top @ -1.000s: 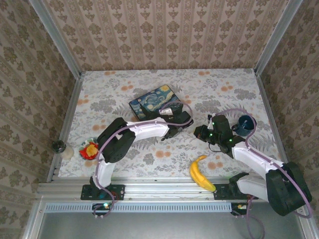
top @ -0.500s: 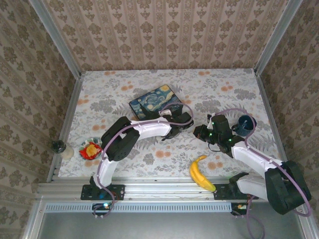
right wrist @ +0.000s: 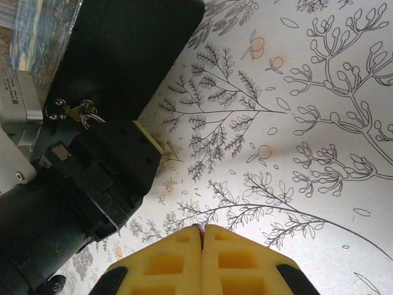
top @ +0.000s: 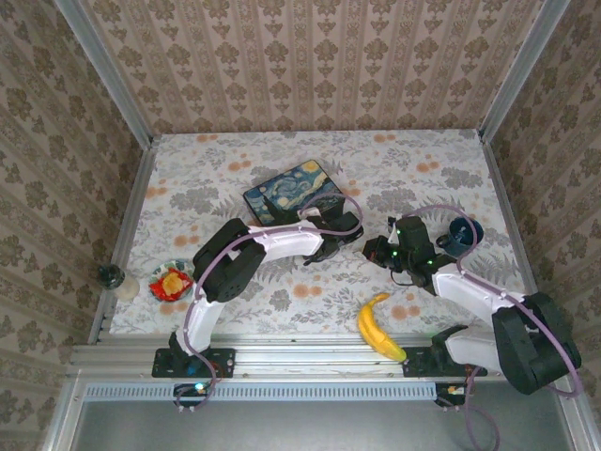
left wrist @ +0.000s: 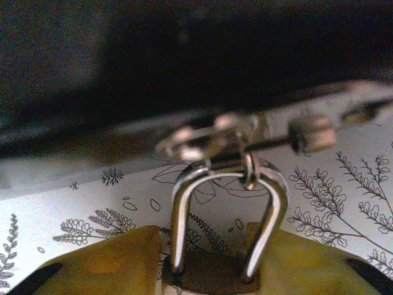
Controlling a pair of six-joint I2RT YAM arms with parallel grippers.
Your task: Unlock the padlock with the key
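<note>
The small brass padlock [left wrist: 209, 275] hangs by its silvery shackle [left wrist: 182, 203] from the clasp [left wrist: 212, 136] of the starry-night box [top: 291, 191]. In the left wrist view my left gripper [left wrist: 206, 249] has its yellow fingers [left wrist: 101, 264] on either side of the padlock body, closing on it. From above, the left gripper [top: 347, 226] sits at the box's right front corner. My right gripper [right wrist: 202, 236] is shut on a thin sliver of metal, the key [right wrist: 198, 227], which barely pokes out at the tips. In the top view the right gripper [top: 375, 250] hovers just right of the left one.
A banana [top: 378, 326] lies near the front edge between the arms. A blue cup [top: 462, 232] stands behind the right arm. A red and yellow packet on a small plate [top: 170, 282] is at the front left. Patterned walls close in three sides.
The left gripper has moved a little left and down and its fingers have drawn in around the padlock. The right gripper has edged slightly left, still shut.
</note>
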